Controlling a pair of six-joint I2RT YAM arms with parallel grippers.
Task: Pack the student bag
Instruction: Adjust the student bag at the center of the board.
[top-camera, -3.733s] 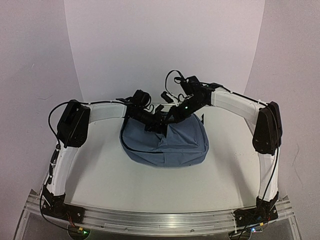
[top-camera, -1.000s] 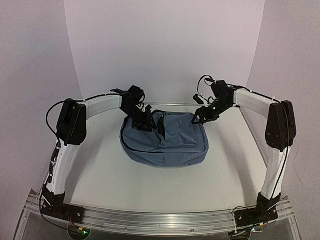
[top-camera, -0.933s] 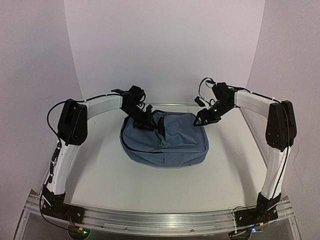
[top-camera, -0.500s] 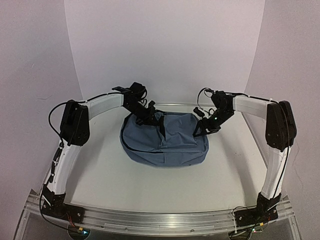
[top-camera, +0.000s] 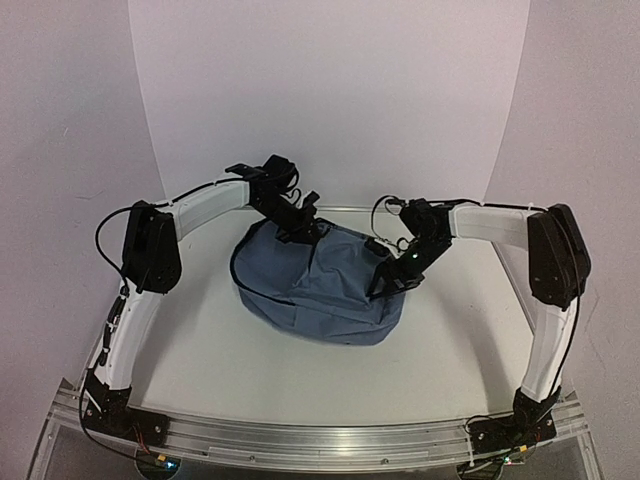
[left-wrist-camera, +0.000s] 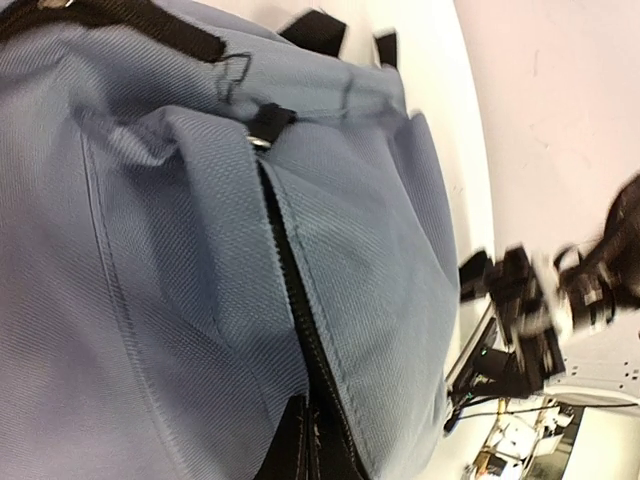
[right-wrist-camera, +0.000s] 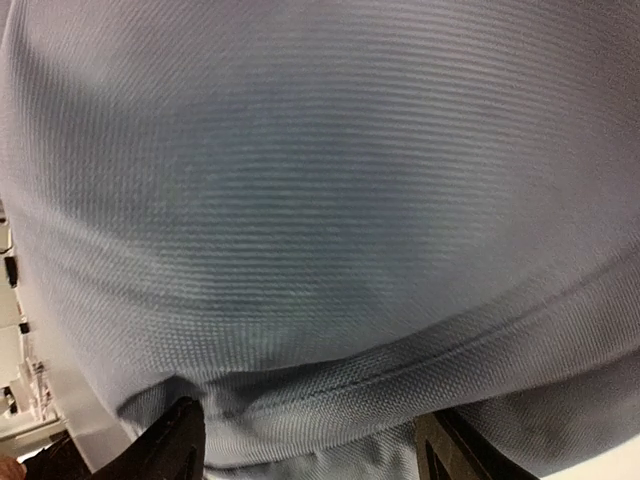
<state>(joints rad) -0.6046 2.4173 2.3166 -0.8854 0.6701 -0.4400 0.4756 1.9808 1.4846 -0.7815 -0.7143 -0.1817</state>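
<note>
The student bag (top-camera: 315, 290), soft slate-blue fabric, lies in the middle of the white table and fills both wrist views (left-wrist-camera: 150, 260) (right-wrist-camera: 320, 200). My left gripper (top-camera: 300, 226) is at the bag's rear top edge, shut beside the black zipper (left-wrist-camera: 290, 300). My right gripper (top-camera: 390, 280) presses into the bag's right side. Its fingers (right-wrist-camera: 183, 440) stand wide apart, open, with a fold of bag fabric bulging between them. The bag's inside is hidden.
The white table (top-camera: 200, 340) extends around the bag, bounded by a white curved backdrop (top-camera: 330, 100) behind and the aluminium rail (top-camera: 320, 438) in front. Black straps (left-wrist-camera: 320, 28) hang off the bag's far end. The right arm (left-wrist-camera: 540, 310) shows beyond the bag.
The left gripper has closed beside the zipper and drawn the bag's rear up. The right gripper came down and left from the rear corner onto the bag's side. The bag shifted and tilted.
</note>
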